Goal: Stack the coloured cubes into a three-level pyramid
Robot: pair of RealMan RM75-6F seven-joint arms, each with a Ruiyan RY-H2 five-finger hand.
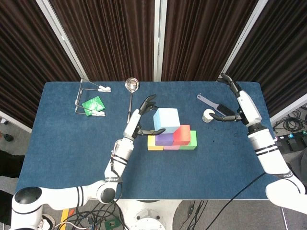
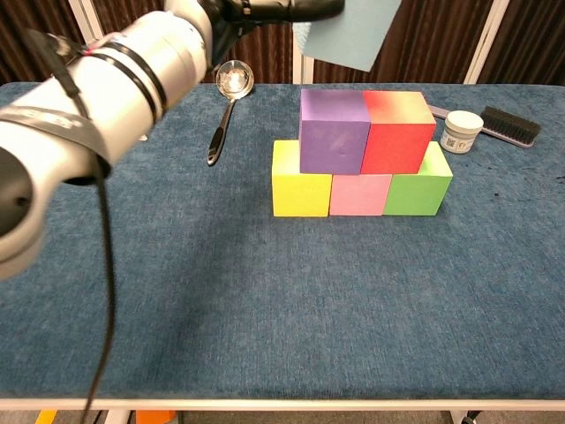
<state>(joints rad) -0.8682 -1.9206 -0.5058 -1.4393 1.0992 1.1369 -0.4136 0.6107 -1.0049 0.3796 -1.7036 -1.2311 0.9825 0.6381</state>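
Table: one blue-covered table (image 1: 72,158), bearing everything below.
Cubes: six in all. Bottom row of three, touching: yellow cube (image 2: 300,184), pink cube (image 2: 360,194), green cube (image 2: 420,187). Second row of two, touching: purple cube (image 2: 334,131), red cube (image 2: 399,131).
Sixth cube: one light blue cube (image 1: 167,120), held in the air over the purple and red pair, not resting on them.
Left hand (image 1: 144,119): fingers wrapped around the light blue cube, holding it.
Right hand (image 1: 235,103): holding nothing, fingers spread wide above the brush (image 1: 217,106).
Ladle (image 1: 130,98): one, behind the stack.
Wire rack (image 1: 91,98): one, far left, with a green packet (image 1: 92,104).
Container: one small white jar (image 2: 462,131), lid on, contents hidden.
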